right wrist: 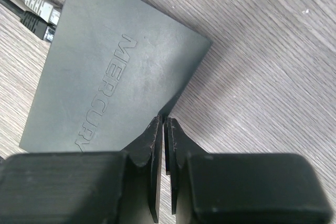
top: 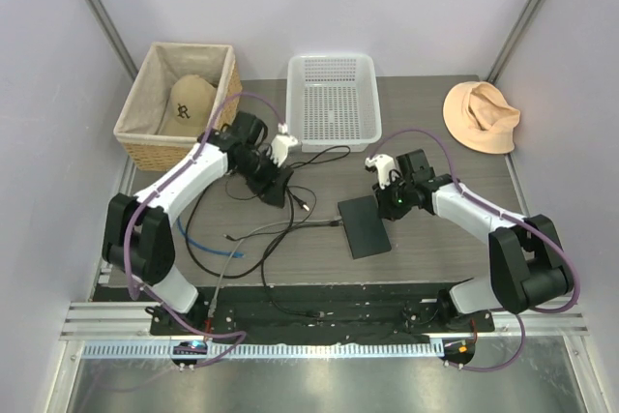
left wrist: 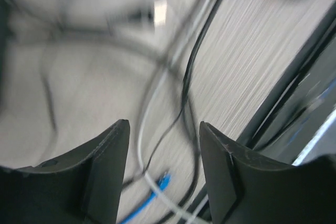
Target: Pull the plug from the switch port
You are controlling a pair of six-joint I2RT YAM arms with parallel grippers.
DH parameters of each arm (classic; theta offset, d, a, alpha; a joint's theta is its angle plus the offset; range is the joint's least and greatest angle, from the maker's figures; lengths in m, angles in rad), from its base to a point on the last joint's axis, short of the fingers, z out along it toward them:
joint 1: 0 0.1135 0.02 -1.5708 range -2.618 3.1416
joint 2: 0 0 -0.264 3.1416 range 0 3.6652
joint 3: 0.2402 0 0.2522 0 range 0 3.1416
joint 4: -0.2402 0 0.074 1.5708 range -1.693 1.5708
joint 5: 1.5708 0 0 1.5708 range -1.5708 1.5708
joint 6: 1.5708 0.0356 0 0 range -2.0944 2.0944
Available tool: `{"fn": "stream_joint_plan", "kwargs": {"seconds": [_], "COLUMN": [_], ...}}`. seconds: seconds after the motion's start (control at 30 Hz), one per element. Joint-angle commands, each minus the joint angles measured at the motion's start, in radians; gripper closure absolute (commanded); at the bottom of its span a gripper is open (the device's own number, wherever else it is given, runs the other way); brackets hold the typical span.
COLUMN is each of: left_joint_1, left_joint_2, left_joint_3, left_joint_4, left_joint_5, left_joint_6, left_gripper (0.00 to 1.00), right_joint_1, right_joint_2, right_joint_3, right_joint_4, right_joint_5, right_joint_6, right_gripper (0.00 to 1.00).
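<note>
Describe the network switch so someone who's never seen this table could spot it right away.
Start at the white basket at the back and come nearer. The switch lies flat just past it, beside the right tool. It is the only flat matte-black slab, embossed MERCURY.
</note>
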Motion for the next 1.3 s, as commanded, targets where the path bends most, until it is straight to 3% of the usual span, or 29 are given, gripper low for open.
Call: {"fn": "stream_joint_plan", "kwargs": {"seconds": [0.0,0.17,0.37,0.77,0.93,1.27], "left_joint_1": [-0.009,-0.061,-0.121,-0.133,-0.136,-0.170], "left_joint_2": [0.010,0.182,0.345,0.532,0.563,0.526], "left_joint_3": [0.186,0.255,0.270,0.309,0.301,0.261], "left_joint_4": [0.116,0.271,0.408,0.415,0.417,0.420], "left_joint_5": [0.216,0.334,0.351,0.357,0.397,0.359], "left_joint_6": [-0.227,-0.451,-0.538,-0.546,-0.546,-0.532], "left_gripper": [0.39,0.40,0.39,0.41,0.44,0.50], "right_joint_1": [-0.008,-0.011,-0.011,-0.012,-0.011,0.008], "right_joint_2": [-0.038,-0.027,-0.026,-0.038,-0.018,0.057], "right_joint_3": [-0.026,-0.021,-0.021,0.045,0.138,0.148], "right_joint_4": [-0.035,-0.039,-0.042,-0.085,-0.082,-0.098], "right_joint_5": [0.035,0.032,0.031,-0.009,-0.112,-0.118], "right_joint_6": [-0.020,-0.022,-0.026,-0.023,0.052,0.032], "right_gripper": [0.87,0.87,0.87,0.89,0.89,0.88]}}
